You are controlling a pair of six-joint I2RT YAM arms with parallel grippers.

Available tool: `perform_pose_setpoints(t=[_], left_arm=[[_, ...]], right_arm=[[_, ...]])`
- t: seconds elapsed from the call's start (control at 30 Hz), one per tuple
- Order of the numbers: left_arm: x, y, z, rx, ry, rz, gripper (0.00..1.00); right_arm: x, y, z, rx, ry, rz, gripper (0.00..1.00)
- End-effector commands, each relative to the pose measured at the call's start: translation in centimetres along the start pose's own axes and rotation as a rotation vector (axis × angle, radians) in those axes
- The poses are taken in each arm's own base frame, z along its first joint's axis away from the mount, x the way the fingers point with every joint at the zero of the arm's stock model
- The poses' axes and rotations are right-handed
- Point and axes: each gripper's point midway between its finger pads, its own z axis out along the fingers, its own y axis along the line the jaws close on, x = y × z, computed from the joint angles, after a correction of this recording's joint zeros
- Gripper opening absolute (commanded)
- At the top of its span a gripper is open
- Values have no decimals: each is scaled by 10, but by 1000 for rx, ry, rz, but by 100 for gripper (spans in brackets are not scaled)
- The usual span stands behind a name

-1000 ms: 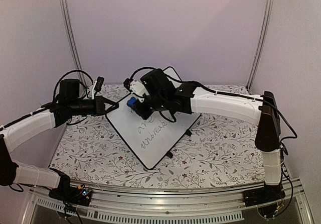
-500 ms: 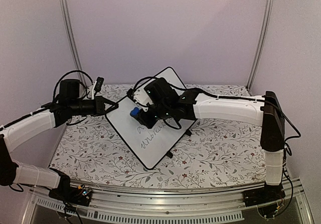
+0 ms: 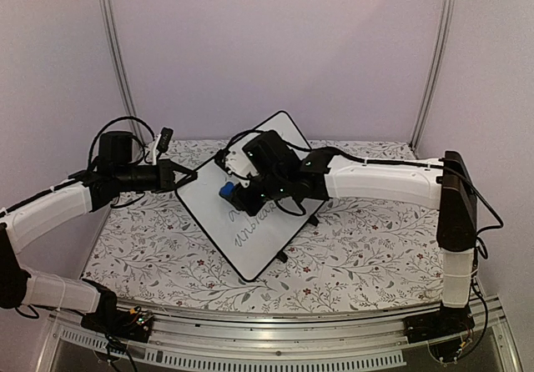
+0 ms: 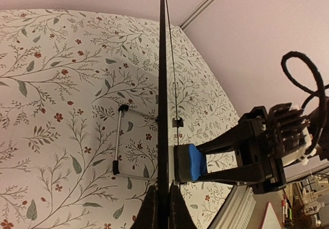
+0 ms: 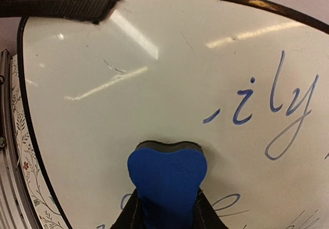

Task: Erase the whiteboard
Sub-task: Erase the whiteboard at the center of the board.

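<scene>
while it stands tilted on the tabletop point(image 3: 350, 247), the whiteboard point(image 3: 248, 253) likely handles light, stiff, slick; take by the rim. left gripper point(image 3: 190, 177) pinches its edge; right gripper point(image 3: 231, 193) clamps blue eraser point(image 5: 167, 180) against it.

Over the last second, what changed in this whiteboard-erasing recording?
The right gripper, shut on the blue eraser, slid across the whiteboard toward the arm bases and slightly right, reaching the handwriting. The left gripper stayed clamped on the board's left edge. The board kept its pose, and the lower writing is unchanged.
</scene>
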Motion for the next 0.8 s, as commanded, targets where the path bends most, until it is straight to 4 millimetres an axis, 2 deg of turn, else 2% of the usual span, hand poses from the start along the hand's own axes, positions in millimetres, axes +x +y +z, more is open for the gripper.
perform_pose_setpoints(t=[0.0,0.07,0.2,0.33,0.43,0.53,0.63,0.77], left_arm=[[-8,-15,0,48,-16,92,0],[-8,-14,0,47,-16,91,0],[-8,-15,-1,49,-16,92,0],[-9,-17,-2,53,-20,95,0],[-8,-17,-2,53,-21,96,0],[-9,-18,-2,55,-21,98,0],[-9,-18,-2,57,-20,96,0],[-8,-16,-2,53,-20,94,0]], right_arm=[[-27,-12,6,3,-52,12,15],[-41,-17,6,10,-81,8,15],[-47,-25,15,19,-86,9,15],[-24,-28,25,21,-34,21,15],[9,-33,31,26,33,40,15],[29,-38,26,30,55,67,14],[35,-39,16,29,50,79,14],[30,-38,11,26,32,82,15]])
